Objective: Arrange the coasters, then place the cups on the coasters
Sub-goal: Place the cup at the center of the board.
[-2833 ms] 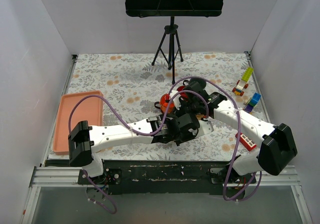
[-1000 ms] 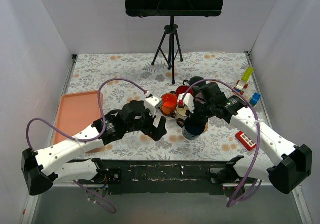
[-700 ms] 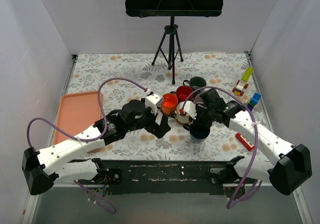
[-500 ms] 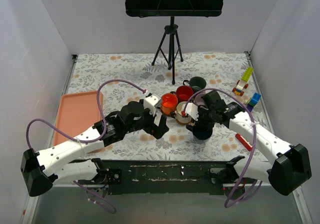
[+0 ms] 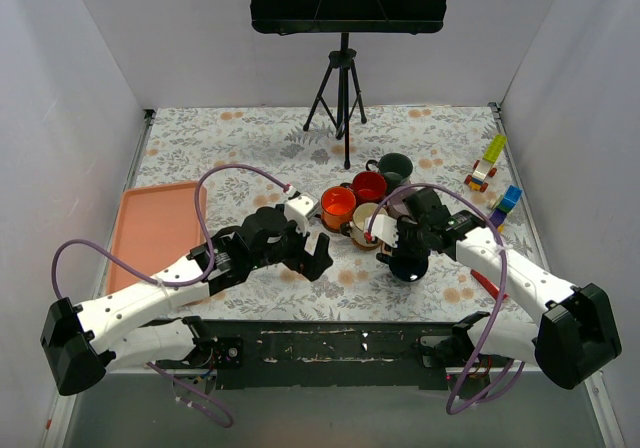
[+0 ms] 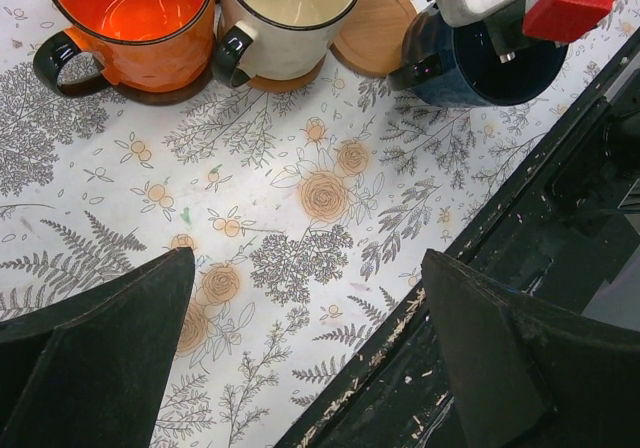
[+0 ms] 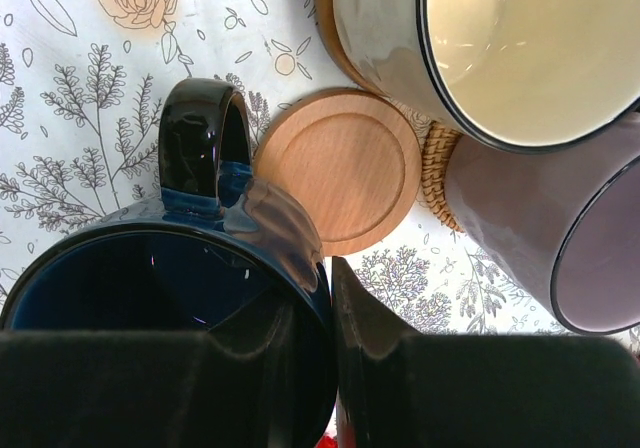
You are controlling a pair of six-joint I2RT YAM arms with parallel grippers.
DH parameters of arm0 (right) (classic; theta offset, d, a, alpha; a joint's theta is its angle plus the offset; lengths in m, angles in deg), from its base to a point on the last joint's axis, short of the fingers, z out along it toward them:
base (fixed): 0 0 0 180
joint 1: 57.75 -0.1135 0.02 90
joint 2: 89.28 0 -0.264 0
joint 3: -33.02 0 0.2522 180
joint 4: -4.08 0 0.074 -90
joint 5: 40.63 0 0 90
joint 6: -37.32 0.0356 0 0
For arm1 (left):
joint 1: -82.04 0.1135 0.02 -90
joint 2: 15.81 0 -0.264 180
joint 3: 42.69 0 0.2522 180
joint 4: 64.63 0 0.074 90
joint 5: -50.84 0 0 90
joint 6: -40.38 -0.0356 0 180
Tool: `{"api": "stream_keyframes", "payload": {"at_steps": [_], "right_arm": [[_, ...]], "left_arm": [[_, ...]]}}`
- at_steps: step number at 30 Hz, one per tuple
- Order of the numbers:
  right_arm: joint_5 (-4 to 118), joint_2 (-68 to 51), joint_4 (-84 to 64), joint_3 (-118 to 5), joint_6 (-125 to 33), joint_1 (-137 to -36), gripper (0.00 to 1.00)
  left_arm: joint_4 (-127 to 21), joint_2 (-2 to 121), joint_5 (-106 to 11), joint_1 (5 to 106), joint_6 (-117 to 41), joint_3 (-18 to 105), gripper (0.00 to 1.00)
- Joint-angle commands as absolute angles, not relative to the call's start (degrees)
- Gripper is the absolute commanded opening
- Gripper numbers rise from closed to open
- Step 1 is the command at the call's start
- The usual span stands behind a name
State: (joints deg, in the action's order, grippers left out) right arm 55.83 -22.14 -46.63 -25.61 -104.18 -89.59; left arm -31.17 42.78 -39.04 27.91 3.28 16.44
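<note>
My right gripper [image 7: 325, 318] is shut on the rim of the dark blue cup [image 7: 170, 298], one finger inside and one outside. That cup [image 5: 407, 265] is at the near edge of a bare wood coaster [image 7: 345, 183], its rim overlapping the disc. Behind it the cream cup [image 7: 500, 48] stands on a wood coaster and the purple-grey cup [image 7: 560, 238] on a rattan coaster [image 7: 440, 178]. The orange cup [image 6: 130, 18] stands on a dark coaster. The red cup [image 5: 369, 186] and dark green cup [image 5: 394, 166] stand farther back. My left gripper [image 6: 310, 338] hangs open over bare cloth, left of the cups.
A salmon-pink tray [image 5: 150, 228] lies at the left edge. A black tripod stand [image 5: 343, 98] rises at the back. Toy blocks [image 5: 490, 163] sit at the right, with a red one [image 5: 490, 283] near my right arm. The table's black front rail [image 6: 560, 218] runs close under my left gripper.
My right gripper has carried the dark blue cup to the right and lower, beside the bare wood coaster. The left gripper has moved to the left and opened.
</note>
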Motion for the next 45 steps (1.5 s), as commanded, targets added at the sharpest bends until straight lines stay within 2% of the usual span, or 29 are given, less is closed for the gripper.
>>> {"api": "stream_keyframes", "payload": {"at_steps": [1, 14, 28, 31, 35, 43, 45], "right_arm": [[56.05, -22.65, -42.29, -25.83, -106.64, -89.13, 0.01], [68.35, -25.82, -41.59, -23.64, -103.3, -89.57, 0.01], [70.47, -21.25, -37.46, -22.58, -101.29, -93.52, 0.04], [69.33, -20.55, -37.2, -22.76, -100.84, -93.61, 0.11], [68.45, -18.97, -37.28, -23.11, -100.32, -93.61, 0.26], [66.78, -17.38, -36.67, -24.69, -97.16, -93.79, 0.34], [66.25, -18.87, -36.49, -25.39, -95.05, -93.79, 0.4]], "left_arm": [[-32.5, 42.28, -39.16, 28.43, 3.55, 16.16, 0.98], [-33.29, 45.54, -42.06, 28.78, 2.59, 16.69, 0.98], [-32.32, 43.96, -40.48, 28.95, 2.32, 15.37, 0.98], [-32.32, 43.52, -40.04, 29.13, 2.41, 15.37, 0.98], [-32.5, 43.87, -37.58, 29.48, 2.85, 15.29, 0.98], [-32.94, 42.46, -36.08, 30.27, 3.37, 15.72, 0.98], [-32.68, 42.2, -35.99, 30.36, 4.42, 16.42, 0.98]]}}
